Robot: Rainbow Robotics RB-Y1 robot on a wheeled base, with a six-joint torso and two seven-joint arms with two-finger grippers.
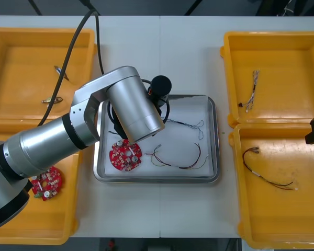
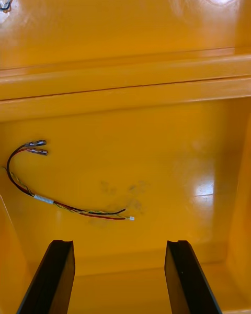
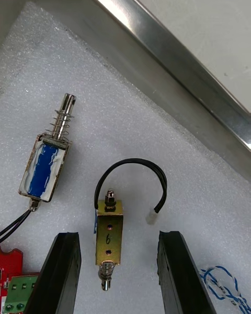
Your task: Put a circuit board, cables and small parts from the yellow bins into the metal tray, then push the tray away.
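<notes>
My left gripper (image 3: 119,234) hangs open low over the white inside of the metal tray (image 1: 211,112). A small metal part (image 3: 109,233) with a looped black wire lies between its fingers, touching neither. A second small metal part (image 3: 46,167), wrapped in blue, lies just beyond one finger. The tray also holds a round red circuit board (image 1: 125,155), a red and yellow cable (image 1: 180,159) and a blue and white cable (image 1: 192,125). My left arm (image 1: 136,112) covers the tray's left part. My right gripper (image 2: 119,243) is open above a red and yellow cable (image 2: 57,201) in the near right bin (image 1: 240,219).
The far left bin (image 1: 5,36) holds small metal parts (image 1: 52,99). Another circuit board (image 1: 47,183) lies in the near left bin. A blue and white cable (image 1: 252,91) lies in the far right bin (image 1: 227,63). The tray rim (image 3: 172,73) runs close beyond the left fingers.
</notes>
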